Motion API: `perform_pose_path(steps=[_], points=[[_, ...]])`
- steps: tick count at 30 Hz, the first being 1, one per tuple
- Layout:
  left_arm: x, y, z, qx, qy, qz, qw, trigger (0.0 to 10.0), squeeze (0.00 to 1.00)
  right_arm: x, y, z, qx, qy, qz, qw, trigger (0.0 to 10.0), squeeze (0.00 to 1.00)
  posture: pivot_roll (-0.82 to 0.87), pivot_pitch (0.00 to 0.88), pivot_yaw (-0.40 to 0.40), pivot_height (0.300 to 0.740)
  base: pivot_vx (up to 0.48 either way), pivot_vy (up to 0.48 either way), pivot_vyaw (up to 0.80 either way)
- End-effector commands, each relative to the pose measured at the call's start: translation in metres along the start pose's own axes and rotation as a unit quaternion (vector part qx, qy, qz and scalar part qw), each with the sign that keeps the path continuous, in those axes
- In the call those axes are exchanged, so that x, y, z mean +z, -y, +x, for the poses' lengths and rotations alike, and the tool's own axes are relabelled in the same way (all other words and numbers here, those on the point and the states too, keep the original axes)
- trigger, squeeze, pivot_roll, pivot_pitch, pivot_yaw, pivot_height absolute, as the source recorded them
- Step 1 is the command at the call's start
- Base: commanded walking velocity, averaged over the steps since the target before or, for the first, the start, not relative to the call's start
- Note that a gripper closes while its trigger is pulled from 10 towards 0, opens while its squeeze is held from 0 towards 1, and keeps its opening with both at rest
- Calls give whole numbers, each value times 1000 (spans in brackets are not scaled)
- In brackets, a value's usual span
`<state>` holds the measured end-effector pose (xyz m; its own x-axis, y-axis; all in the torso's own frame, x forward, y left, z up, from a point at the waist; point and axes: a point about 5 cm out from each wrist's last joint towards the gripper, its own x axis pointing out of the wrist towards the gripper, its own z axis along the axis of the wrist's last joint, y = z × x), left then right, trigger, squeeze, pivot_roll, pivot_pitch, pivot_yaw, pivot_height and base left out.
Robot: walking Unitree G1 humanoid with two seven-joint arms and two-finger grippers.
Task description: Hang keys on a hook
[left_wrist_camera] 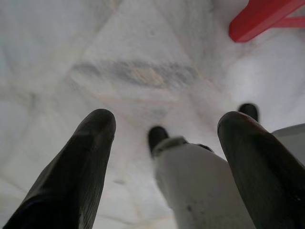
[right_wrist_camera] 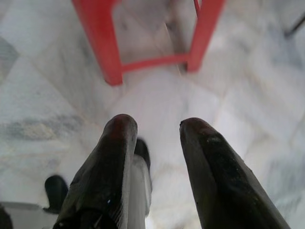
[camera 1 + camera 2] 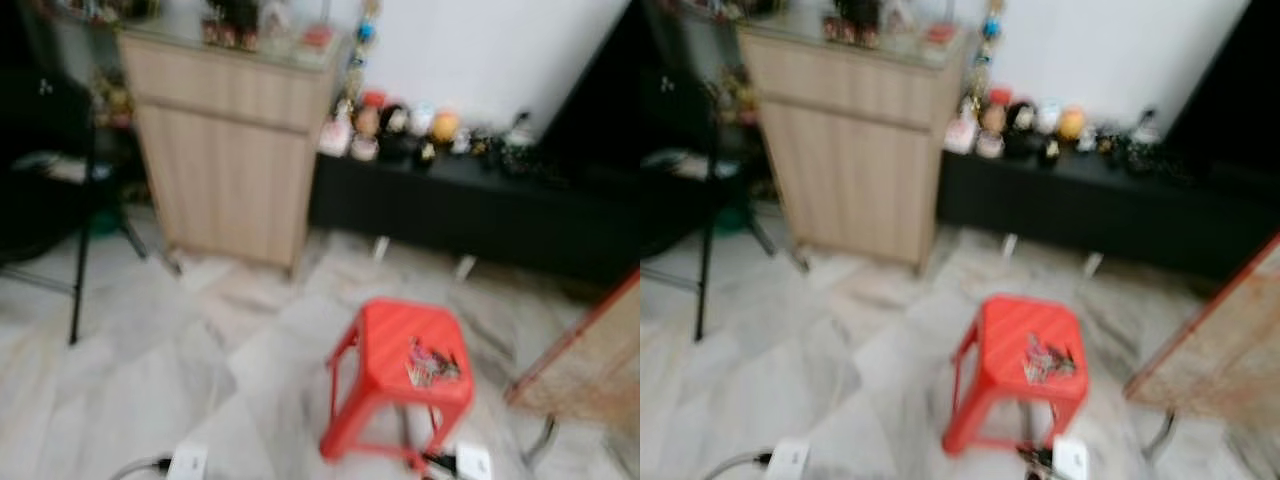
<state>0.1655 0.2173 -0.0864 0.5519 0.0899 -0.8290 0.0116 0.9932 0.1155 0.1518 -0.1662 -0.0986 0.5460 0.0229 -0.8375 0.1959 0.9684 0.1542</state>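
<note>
Blur softens the head views. The keys (image 3: 433,364) lie on a red stool (image 3: 398,352), beyond the empty, parted right gripper (image 2: 155,126). The left gripper (image 1: 164,121) hangs open over marble floor (image 3: 120,380); a wooden cabinet (image 3: 225,150) stands far ahead.

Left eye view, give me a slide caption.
Blurred walking view: keys lying on a red stool on the marble floor, wooden cabinet behind.

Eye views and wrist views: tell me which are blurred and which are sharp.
Both eye views are motion-blurred throughout; the keys on the red stool are a smear. Left wrist view: the left gripper fingers are fairly sharp, the floor soft. Right wrist view: the right gripper is sharp, the stool legs fairly sharp too.
</note>
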Motion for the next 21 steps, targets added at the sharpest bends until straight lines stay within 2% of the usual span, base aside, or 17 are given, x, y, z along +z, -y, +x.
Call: perform_pose_path(steps=[1,5,10,15,16,21], points=[[0,7,0,-8,2,-5,1000,10000,0,1,9,-1,-12,1,-5,1000,10000,0,60,0,-106,740,0,0,-769],[1,7,1,-11,2,19,1000,10000,0,1,9,-1,-13,0,-6,1000,10000,0,60,0,-106,740,0,0,-766],[2,6,1,-7,4,17,1000,10000,0,1,9,-1,-13,0,-4,1000,10000,0,61,1,-105,740,0,-295,-764],[2,7,1,-7,3,11,1000,10000,0,1,9,-1,-13,3,-1,1000,10000,0,64,2,-105,740,0,0,-763],[2,7,1,-6,2,10,1000,10000,0,2,9,-1,-14,8,10,1000,10000,0,64,2,-105,740,0,0,0],[1,5,1,-3,1,7,1000,10000,0,2,8,-1,-14,9,5,1000,10000,0,65,5,-98,740,0,0,0]])
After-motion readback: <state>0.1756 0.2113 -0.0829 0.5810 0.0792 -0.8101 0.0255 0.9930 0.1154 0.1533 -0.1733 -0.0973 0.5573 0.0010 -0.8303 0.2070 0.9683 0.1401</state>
